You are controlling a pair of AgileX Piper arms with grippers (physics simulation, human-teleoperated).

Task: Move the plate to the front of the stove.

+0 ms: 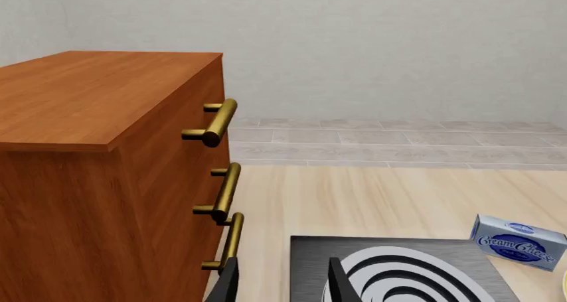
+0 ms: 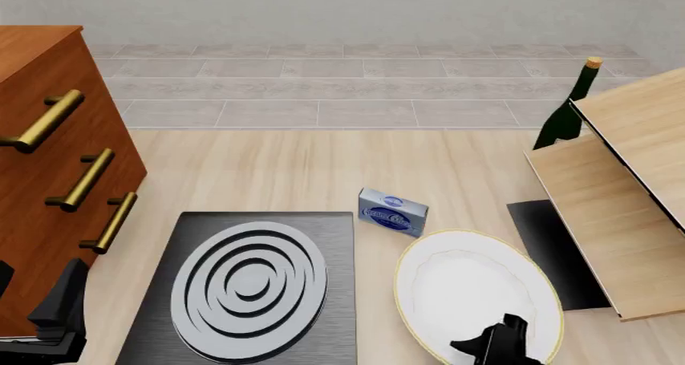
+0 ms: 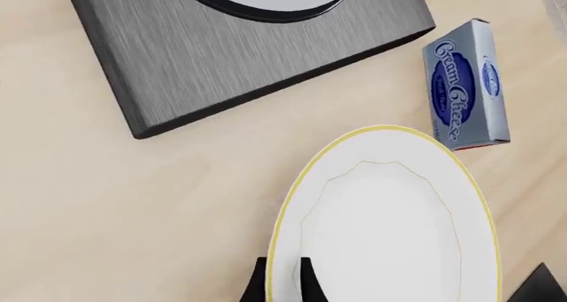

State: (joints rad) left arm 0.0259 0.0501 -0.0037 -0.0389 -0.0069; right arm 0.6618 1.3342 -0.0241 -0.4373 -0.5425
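Observation:
The plate (image 2: 471, 289), white with a thin gold rim, lies flat on the table to the right of the stove (image 2: 332, 301), a dark grey slab with a ringed burner. In the right wrist view the plate (image 3: 390, 222) fills the near part and the stove (image 3: 248, 56) lies beyond it. My right gripper (image 3: 283, 285) is shut on the plate's near rim, one finger on each side of it; in the front view it (image 2: 495, 345) sits at the plate's near edge. My left gripper (image 1: 283, 289) is open and holds nothing, near the stove's (image 1: 306, 255) left side.
A wooden drawer cabinet (image 2: 43, 164) with brass handles stands left of the stove. A blue-white cream cheese box (image 2: 393, 211) lies behind the plate. At the right, a tilted wooden shelf (image 2: 615, 196) overhangs a black mat (image 2: 551, 245), with a green bottle (image 2: 567, 108) behind.

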